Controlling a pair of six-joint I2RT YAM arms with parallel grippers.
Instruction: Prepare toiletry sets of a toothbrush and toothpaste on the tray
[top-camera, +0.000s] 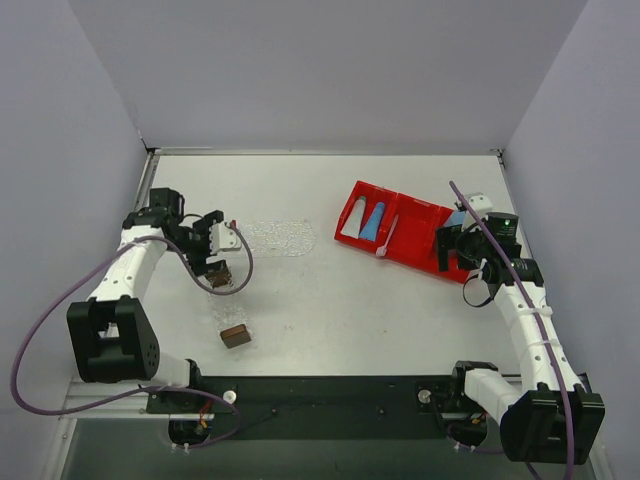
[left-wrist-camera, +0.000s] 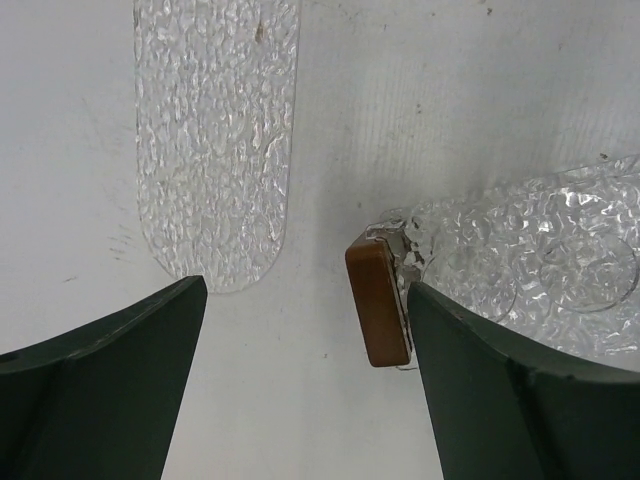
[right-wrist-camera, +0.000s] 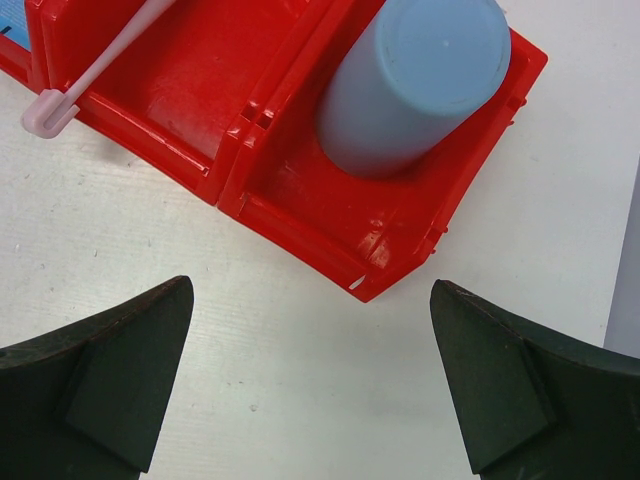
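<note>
While both arms hang over a white table (top-camera: 330, 320), nothing is held. The left gripper (top-camera: 213, 262) has its jaws wide apart above the table's left side. Its right finger (left-wrist-camera: 500, 390) hovers above a brown block (left-wrist-camera: 378, 305) at the end of the clear, bumpy tray (left-wrist-camera: 540, 250). A second block (top-camera: 236, 336) lies nearer the arm bases. A separate clear strip (top-camera: 280, 238) lies just beyond, toward the centre.

The right gripper (right-wrist-camera: 310, 300), jaws also spread, hovers at the near edge of a red bin (right-wrist-camera: 400, 240) on the right. A blue cup (right-wrist-camera: 415, 85) fills the bin's right compartment. In the compartment beside the cup, the toothbrush (top-camera: 388, 238) slants with its head over the near wall. The blue toothpaste (top-camera: 372, 222) and the white-grey one (top-camera: 352, 222) lie at the bin's left end, well apart from the tray.
</note>
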